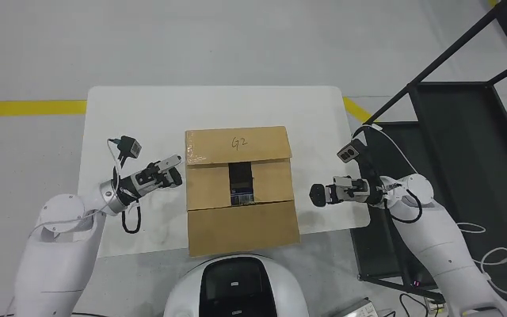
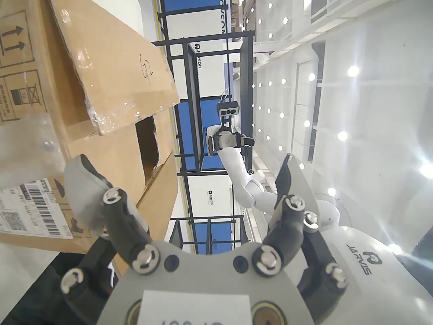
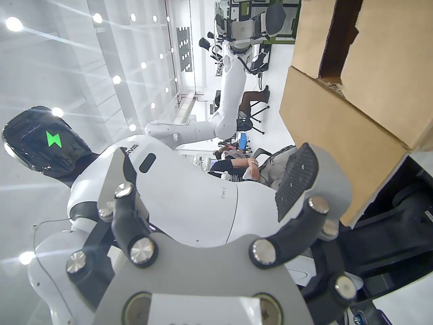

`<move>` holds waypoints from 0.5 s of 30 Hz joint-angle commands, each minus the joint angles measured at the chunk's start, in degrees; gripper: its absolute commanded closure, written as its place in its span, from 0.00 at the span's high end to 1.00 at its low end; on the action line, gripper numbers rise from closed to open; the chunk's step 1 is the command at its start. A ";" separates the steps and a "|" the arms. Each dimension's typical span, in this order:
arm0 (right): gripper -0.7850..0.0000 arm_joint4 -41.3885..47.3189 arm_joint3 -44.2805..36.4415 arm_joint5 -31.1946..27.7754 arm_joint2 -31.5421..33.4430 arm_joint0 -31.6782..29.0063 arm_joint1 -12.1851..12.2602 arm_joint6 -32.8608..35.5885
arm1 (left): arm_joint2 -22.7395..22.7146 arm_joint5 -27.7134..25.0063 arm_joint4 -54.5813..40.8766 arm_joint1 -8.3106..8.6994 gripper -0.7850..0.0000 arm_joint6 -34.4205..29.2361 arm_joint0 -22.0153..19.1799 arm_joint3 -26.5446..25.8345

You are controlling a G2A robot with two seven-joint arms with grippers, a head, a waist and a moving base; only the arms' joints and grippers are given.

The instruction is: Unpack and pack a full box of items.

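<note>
Left tool (image 1: 177,169) and right tool (image 1: 314,194) flank rectangular cardboard box (image 1: 238,147).

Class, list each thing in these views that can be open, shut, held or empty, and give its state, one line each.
Cardboard box: upright on the table, front outer flap folded out, back one leaning in, inner flaps down with a gap between them.
Dark item: inside the box, seen through the gap.
Left tool: open, empty, close beside the box.
Right tool: open, empty, apart from the box.
</note>
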 commanded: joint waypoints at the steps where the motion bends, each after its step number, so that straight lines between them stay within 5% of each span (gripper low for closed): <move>1: 1.00 0.00 0.00 0.00 0.00 0.00 0.00 0.00 | 0.00 0.00 0.00 0.00 1.00 -0.01 0.00 0.00; 7: 1.00 0.00 0.00 0.00 0.00 0.00 0.00 0.00 | -0.11 -1.02 3.82 0.10 1.00 3.87 1.36 -1.61; 15: 1.00 0.00 0.00 0.00 0.00 0.00 0.00 0.00 | 5.86 -4.05 -2.77 -1.34 1.00 6.34 -4.21 7.63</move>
